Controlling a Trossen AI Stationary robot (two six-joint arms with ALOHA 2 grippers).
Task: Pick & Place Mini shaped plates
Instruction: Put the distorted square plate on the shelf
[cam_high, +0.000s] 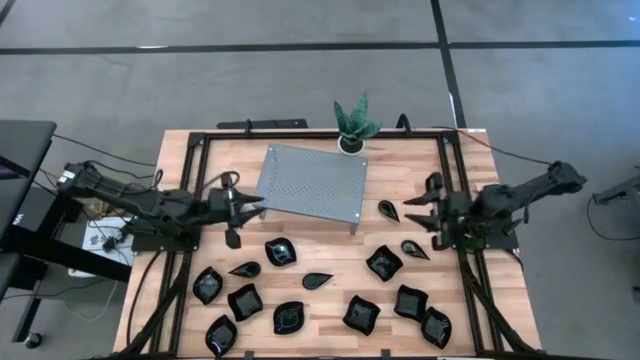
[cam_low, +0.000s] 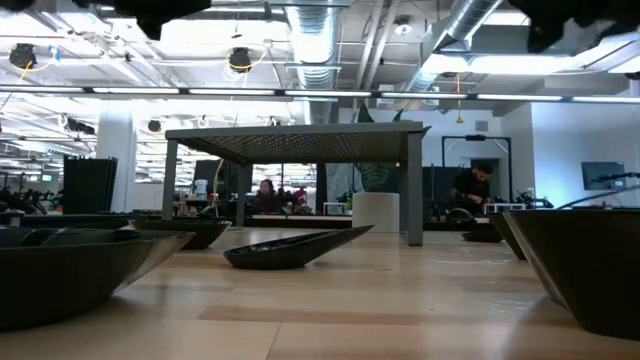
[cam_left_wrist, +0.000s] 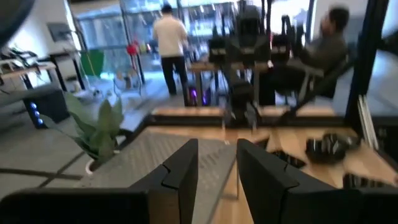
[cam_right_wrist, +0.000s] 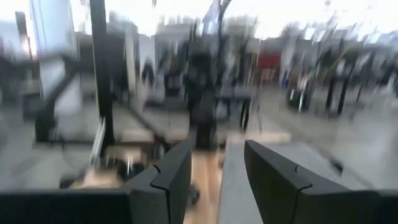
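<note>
A: Thirteen mini shaped plates (cam_high: 288, 318) lie on the near side of the grey perforated stand (cam_high: 312, 183), scattered across the front half of the table (cam_high: 330, 252); you can count them all clearly, even those near the right arm.

B: Where do you have room?

A: The bare wood at the back of the table, right of the stand and the plant, is your widest gap, wider than the strip between the stand's front edge and the first row of plates. One teardrop plate (cam_high: 388, 209) sits just beside the stand's right front corner. The potted plant (cam_high: 354, 123) stands behind the stand, at the table's back edge. The frontmost plates lie close to the table's front edge.

B: And your arms?

A: Your left gripper (cam_high: 248, 205) reaches in level from the left, its tips just beside the stand's left edge, clear of the plates. Its fingers (cam_left_wrist: 184, 171) are parted and empty, as the left wrist view shows. Your right gripper (cam_high: 420, 212) comes in from the right, well apart from the stand, near the teardrop plate. Its fingers (cam_right_wrist: 176, 174) are also spread, gripping nothing.
</note>
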